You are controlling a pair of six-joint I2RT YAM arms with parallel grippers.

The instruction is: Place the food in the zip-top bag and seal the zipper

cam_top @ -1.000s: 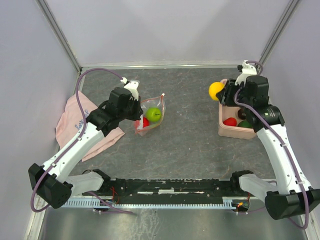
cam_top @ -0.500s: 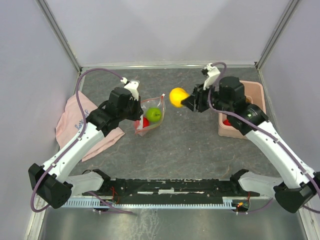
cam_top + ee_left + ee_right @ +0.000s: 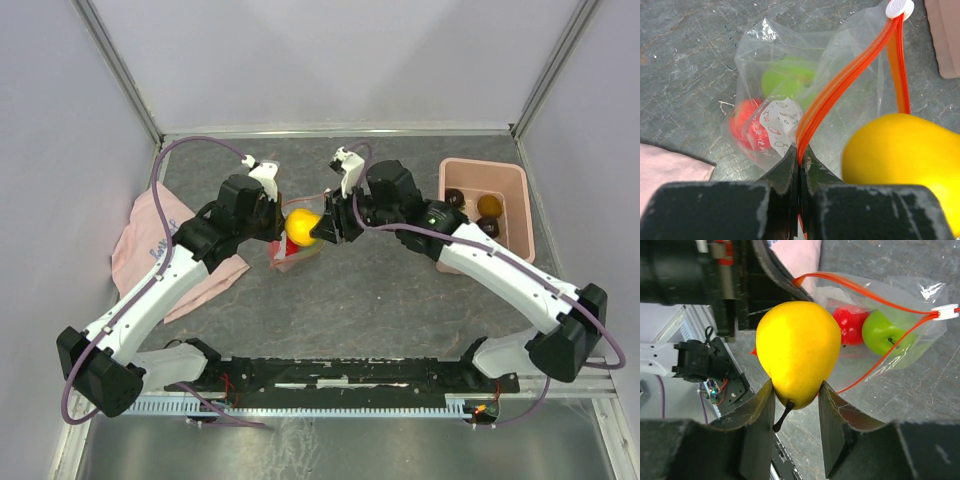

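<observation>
My left gripper (image 3: pixel 801 155) is shut on the near end of the orange zipper (image 3: pixel 840 90), holding the zip-top bag (image 3: pixel 790 100) with its mouth open. Two pieces of food lie inside the bag, one red (image 3: pixel 747 127) and one green (image 3: pixel 785 80). My right gripper (image 3: pixel 796 390) is shut on a yellow pear (image 3: pixel 796 350), stem end between the fingers. The pear hangs right at the open mouth, above the zipper (image 3: pixel 875 297). From above, the pear (image 3: pixel 302 226) sits between the left gripper (image 3: pixel 275 215) and the right gripper (image 3: pixel 320 228), over the bag (image 3: pixel 295 257).
A pink bin (image 3: pixel 484 165) stands at the back right, holding an orange piece (image 3: pixel 489 205) and dark pieces (image 3: pixel 455 197). A pink cloth (image 3: pixel 140 235) lies left of the bag under the left arm. Grey walls close in the table on three sides.
The right arm swung left from the pink bin, carrying the yellow pear across to the bag's mouth. The left arm and the bag have stayed put.
</observation>
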